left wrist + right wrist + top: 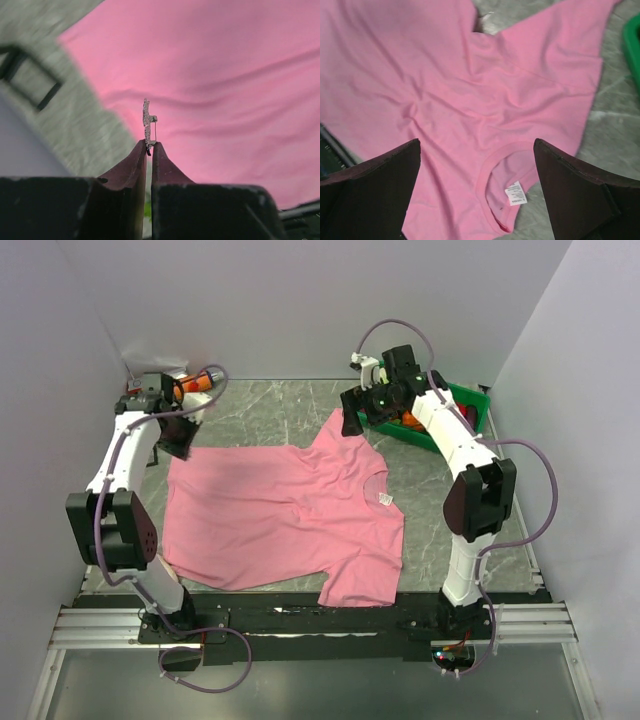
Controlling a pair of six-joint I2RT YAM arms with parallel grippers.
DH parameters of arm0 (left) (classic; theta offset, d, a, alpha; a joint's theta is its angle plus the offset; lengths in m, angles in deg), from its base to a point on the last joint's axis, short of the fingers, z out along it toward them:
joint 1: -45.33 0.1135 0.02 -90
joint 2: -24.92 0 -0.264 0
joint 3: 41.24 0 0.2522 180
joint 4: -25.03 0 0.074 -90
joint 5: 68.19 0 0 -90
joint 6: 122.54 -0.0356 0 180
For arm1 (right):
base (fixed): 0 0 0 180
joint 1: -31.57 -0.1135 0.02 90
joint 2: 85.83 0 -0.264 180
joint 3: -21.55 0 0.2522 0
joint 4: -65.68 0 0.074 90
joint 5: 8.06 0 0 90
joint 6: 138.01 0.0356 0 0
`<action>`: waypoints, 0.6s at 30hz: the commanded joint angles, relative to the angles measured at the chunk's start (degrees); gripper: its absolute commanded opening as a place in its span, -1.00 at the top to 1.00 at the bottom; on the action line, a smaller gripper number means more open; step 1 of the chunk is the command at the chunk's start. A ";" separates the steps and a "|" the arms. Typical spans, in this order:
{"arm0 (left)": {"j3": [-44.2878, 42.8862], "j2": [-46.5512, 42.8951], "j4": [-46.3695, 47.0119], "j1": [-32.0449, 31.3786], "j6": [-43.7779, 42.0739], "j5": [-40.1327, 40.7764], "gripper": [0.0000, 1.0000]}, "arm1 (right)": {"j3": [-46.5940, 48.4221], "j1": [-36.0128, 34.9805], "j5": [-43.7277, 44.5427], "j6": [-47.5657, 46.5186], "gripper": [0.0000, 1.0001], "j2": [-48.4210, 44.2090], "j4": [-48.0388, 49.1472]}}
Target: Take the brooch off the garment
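Your left gripper (149, 146) pinches the tiny brooch (148, 122) above the pink shirt (285, 515) near the table's far left corner. Your right gripper (477, 187) is wide apart – a green bin (470, 405) sits behind it. The table (270, 405) looks like grey stone.

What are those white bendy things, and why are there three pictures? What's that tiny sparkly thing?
They are two robot arms. One picture looks down from above. The other two come from small cameras on each arm's wrist. A pink shirt lies flat on the grey table, and a green bin sits in the far corner. The left tool is shut on the sparkly thing, a tiny silvery brooch, holding it up off the shirt. The right tool is wide open above the shirt's neck, holding nothing.
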State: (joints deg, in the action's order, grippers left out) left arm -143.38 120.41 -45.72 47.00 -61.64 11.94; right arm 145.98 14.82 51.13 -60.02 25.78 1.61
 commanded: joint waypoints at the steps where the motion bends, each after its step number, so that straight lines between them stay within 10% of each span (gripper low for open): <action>1: -5.48 3.21 -0.58 2.37 4.93 20.28 0.98 | 0.60 -3.19 16.80 1.46 -1.00 -1.75 4.24; 7: -1.72 4.36 8.29 3.60 3.27 38.66 0.98 | -0.90 -4.69 19.40 2.87 -1.00 -2.10 1.97; 18: 0.84 12.18 25.08 5.09 -2.45 48.01 0.98 | -5.29 -4.78 10.68 -0.46 -1.00 -3.33 -5.15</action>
State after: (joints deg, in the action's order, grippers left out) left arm -142.40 129.74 -28.54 51.68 -61.01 53.23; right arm 141.24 9.86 64.45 -58.75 25.74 -0.29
